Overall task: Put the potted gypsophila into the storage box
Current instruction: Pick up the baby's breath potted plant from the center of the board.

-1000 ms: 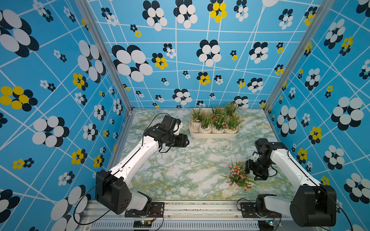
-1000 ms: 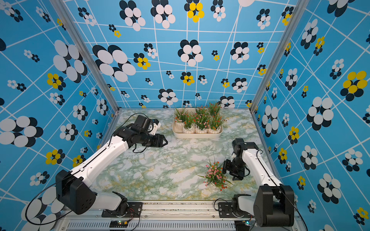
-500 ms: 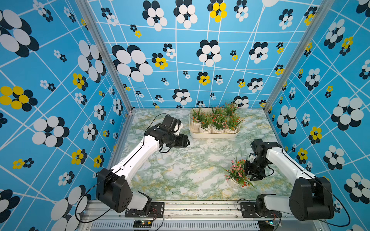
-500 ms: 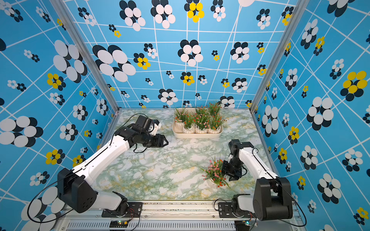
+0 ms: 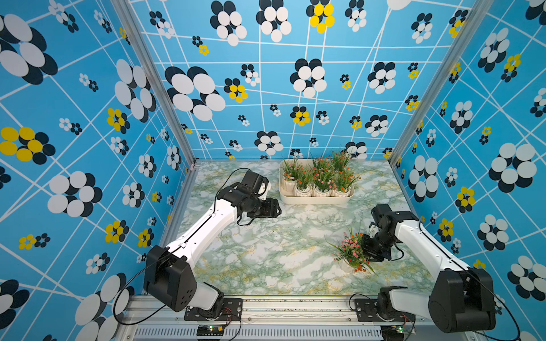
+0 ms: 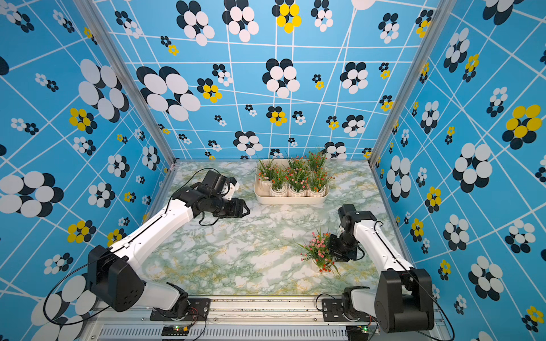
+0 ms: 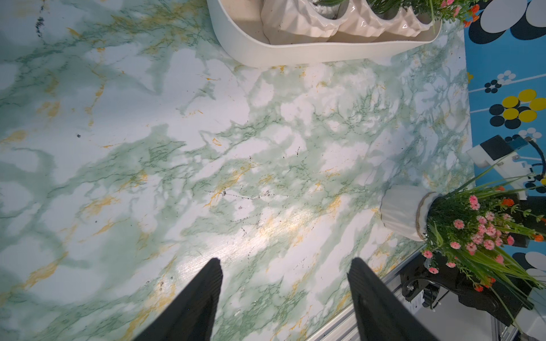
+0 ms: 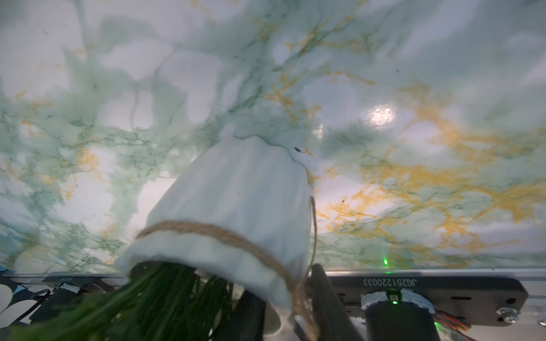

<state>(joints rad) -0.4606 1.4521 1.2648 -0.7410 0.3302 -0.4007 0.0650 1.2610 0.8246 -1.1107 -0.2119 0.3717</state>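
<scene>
Toward the front right, right claw [image 8: 288,305] now clamped on potted gypsophila [image 8: 236,200] rim, left claw [image 7: 285,262] apart, unmoved.

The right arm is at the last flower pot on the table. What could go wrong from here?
The right gripper pinches the pot only by its rim, so it may tilt or slip when lifted. The box looks crowded with pots, so setting it in could snag leaves or knock a neighbour over.

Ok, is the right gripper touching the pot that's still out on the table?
Touching. The right wrist view shows the right gripper closed on the twine-wrapped rim of the loose pot, one finger each side.
</scene>
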